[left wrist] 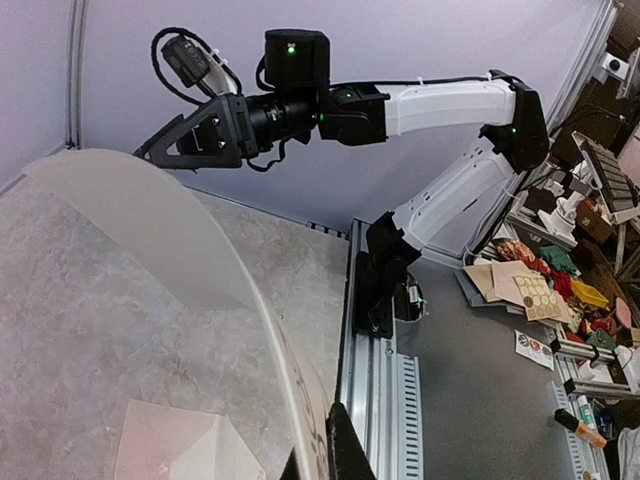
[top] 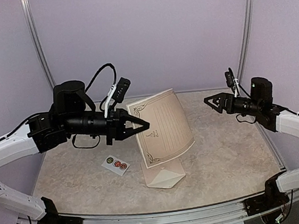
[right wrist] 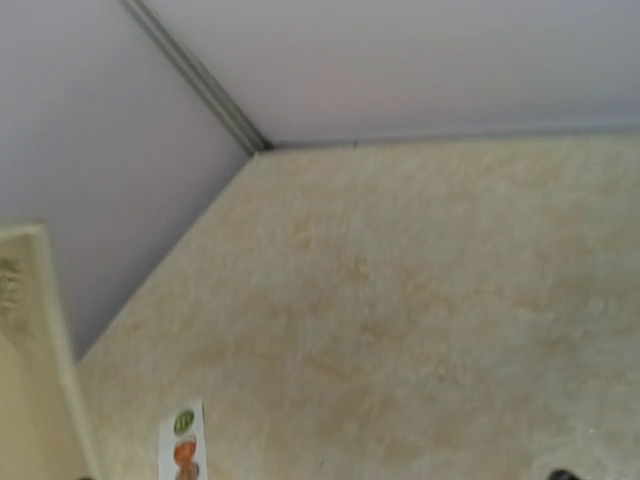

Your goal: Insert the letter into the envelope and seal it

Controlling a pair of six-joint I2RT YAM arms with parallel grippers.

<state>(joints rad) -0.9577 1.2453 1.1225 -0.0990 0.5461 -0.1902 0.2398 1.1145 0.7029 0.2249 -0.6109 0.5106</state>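
Left jaws: clamped on the left side edge of the thin cream paper letter with dark ornamental border; left gripper lying level above the table.
Right jaws: cannot tell whether apart or together; right gripper holding nothing, well apart from the letter, pointing toward it.
Letter position: held off the beige mottled tabletop, near upright and bowed, printed face toward the top camera; plain white back showing in the left wrist view; lower edge just above the envelope.
Envelope: small pale cream-pink paper envelope flat on the table below the letter, pointed flap toward the near edge, apparently open.
Stickers: small white strip of round stickers on the table, left of the envelope.
Handling: very light, floppy, easily creased; sags and curls from a single edge pinch; larger than the envelope, so probably needs folding; best taken at edges or corners, second grip on the free right edge.
Stage: early; letter not inside, nothing sealed.
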